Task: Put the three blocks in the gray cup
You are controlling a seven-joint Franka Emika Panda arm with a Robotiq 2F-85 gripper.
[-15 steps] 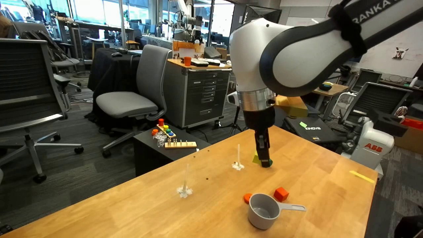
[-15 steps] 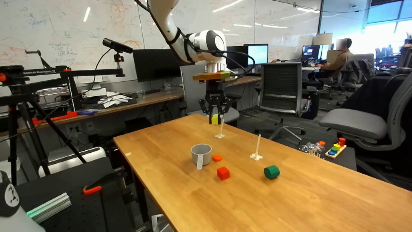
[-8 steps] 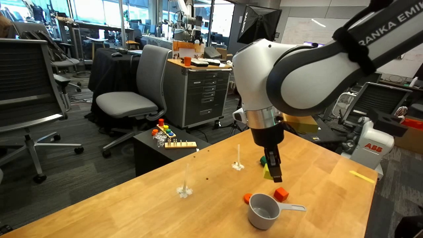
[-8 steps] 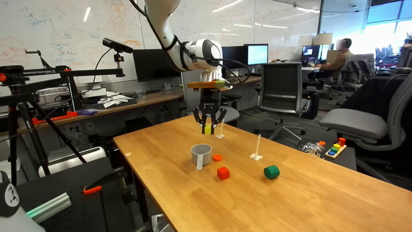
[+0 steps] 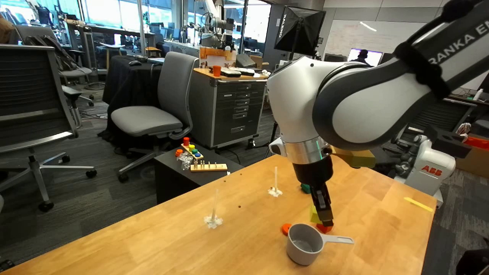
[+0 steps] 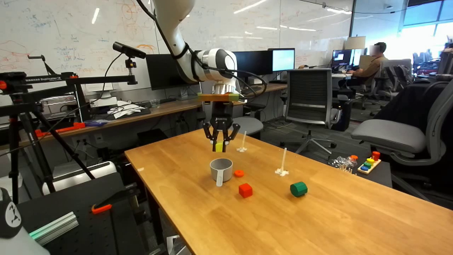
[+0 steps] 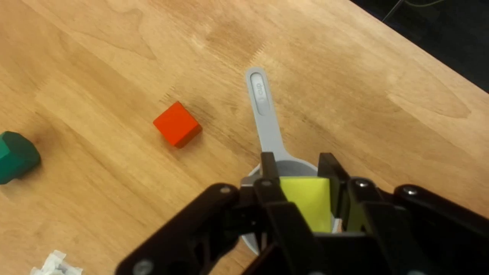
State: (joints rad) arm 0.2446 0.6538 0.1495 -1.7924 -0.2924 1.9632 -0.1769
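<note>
My pincer grips the yellow block. In an exterior view a gap shows between the block's lower edge and the rim of the gray measuring cup, which stands lower than my tips. In the wrist view the red cube and, farther, the green prism sit left of me; tabletop stretches right to its edge.

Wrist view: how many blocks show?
3: yellow block in the gripper, red block left of the cup, green block at the picture's left edge. The gripper hides part of this view.
</note>
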